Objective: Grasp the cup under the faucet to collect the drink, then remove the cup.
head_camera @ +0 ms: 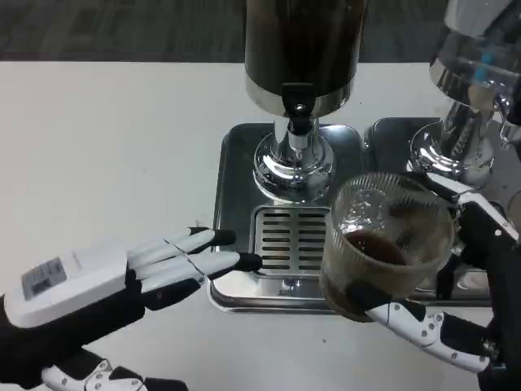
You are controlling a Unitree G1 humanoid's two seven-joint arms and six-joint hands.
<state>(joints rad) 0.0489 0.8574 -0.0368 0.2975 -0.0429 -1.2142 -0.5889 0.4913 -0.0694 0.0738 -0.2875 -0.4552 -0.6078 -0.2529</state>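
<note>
- One big white table (106,130) under everything, plain top, dark floor behind it.
- Two drink dispensers on it. The nearer one is a tall cylinder with a dark body and shiny chrome base (297,57); it looks full of something dark, but I can't really tell through the wall. A small black faucet (298,110) pokes out of its front. The second, a clear-and-chrome dispenser (470,73), sits at the right edge, contents not readable.
- Two flat stainless steel trays. The dark dispenser stands on the left tray (236,163), which has one slotted drip grate (291,240) right below the faucet. The other tray (391,134) sits under the second dispenser.
- Two robot hands. The left hand (138,273) is held flat and open, fingers stretched out and apart, black fingertips held above the left tray's front-left rim, holding nothing.
- The right hand (456,269) is wrapped round the cup, fingers underneath and behind it.
- One clear ribbed plastic cup (389,240), tipped toward the camera, lifted to the right of the grate and away from the faucet, with a little dark brown drink pooled in the bottom.
</note>
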